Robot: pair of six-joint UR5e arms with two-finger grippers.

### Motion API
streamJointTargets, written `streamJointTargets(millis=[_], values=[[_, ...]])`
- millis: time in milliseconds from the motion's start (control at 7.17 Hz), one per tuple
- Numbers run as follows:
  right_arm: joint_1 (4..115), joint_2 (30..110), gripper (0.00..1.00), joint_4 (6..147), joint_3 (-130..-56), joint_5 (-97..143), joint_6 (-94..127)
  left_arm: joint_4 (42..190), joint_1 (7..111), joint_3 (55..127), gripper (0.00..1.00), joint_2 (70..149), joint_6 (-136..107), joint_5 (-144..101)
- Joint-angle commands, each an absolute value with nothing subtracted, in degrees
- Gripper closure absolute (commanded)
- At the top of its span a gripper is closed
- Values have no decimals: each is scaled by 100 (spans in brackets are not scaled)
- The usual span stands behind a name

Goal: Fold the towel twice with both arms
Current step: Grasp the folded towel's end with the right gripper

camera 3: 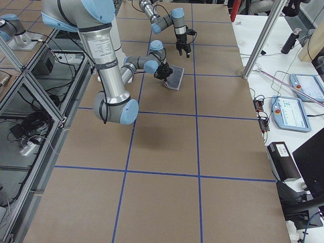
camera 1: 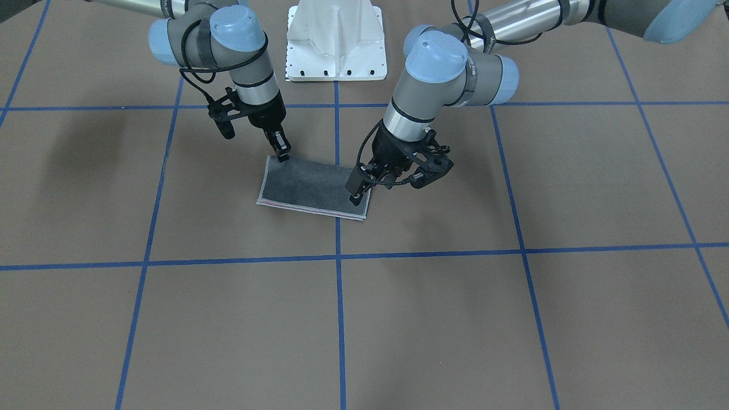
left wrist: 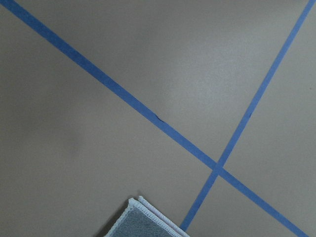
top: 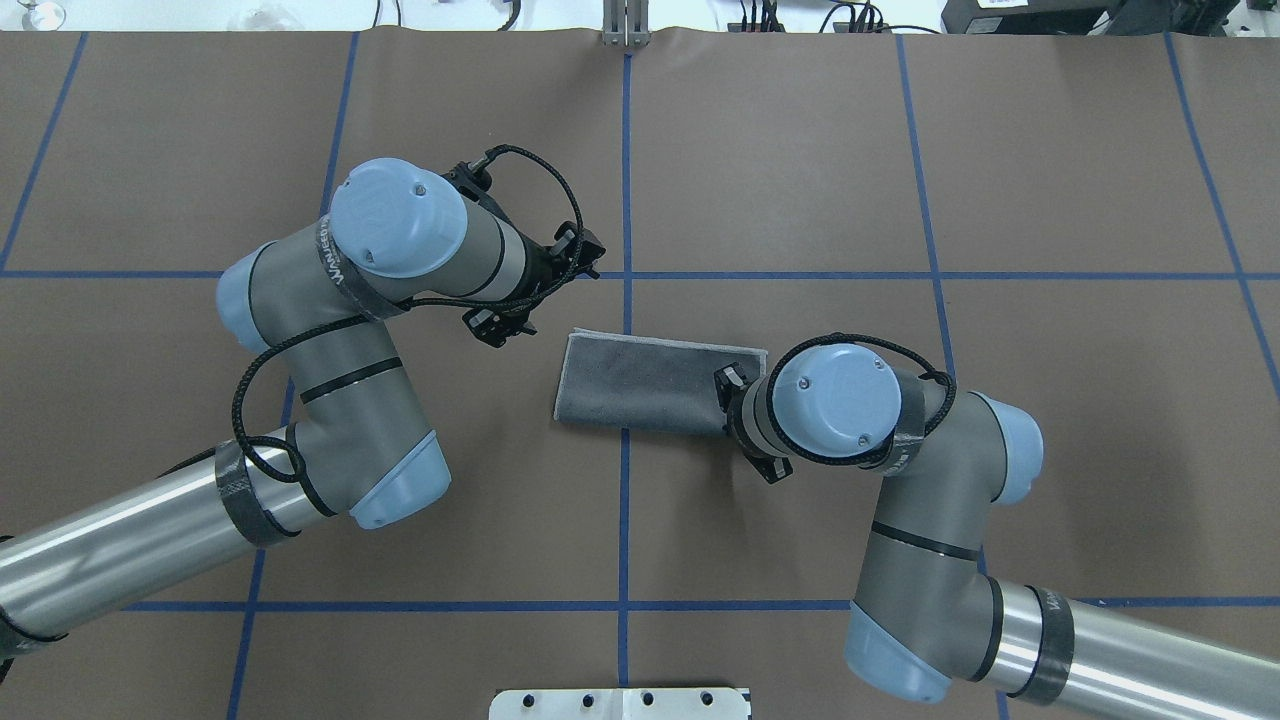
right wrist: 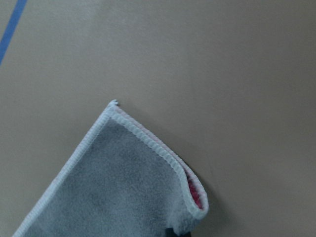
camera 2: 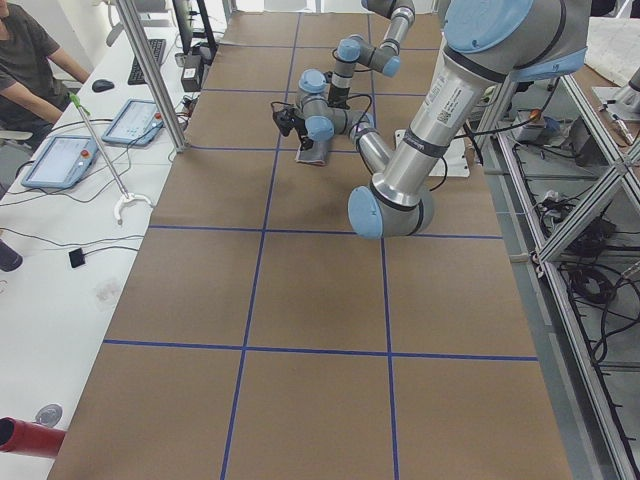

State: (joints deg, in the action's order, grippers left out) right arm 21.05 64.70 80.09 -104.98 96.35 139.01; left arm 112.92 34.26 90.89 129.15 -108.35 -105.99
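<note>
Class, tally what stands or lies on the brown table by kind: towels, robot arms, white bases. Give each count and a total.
towel: 1
robot arms: 2, left arm and right arm
white base: 1
Total: 4

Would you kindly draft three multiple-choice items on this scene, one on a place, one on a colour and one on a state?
1. Where does the towel lie?
A. on the white pedestal
B. across a blue tape line
C. hanging over the table's edge

2. Which colour of the towel faces up?
A. grey
B. pink
C. green

3. What state is the towel in?
A. bunched into a ball
B. spread open in one layer
C. folded into a flat rectangle

Answers:
1 B: in the overhead view the line passes under the towel, with cloth on both sides.
2 A: the top is grey, and the pink face peeks out only from inside the fold.
3 C: the left wrist view shows two stacked hems at one corner, and the outline is a flat oblong.
</note>
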Motion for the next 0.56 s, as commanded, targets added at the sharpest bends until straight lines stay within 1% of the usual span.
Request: streamJointTargets(millis=[0,139,418], values=[[1672,6469,100,8506,-10923,9642,14079,11259,3428,9341,1,12868,-10907,-10792],[1479,6451,100,8647,-11081,9650,14089,11267,3367,9360,1,12850,-11133,-10836],[1232,6355,100,8666,-11083,9659,14098,11268,3253,9369,2,12728,-11171,-10828]])
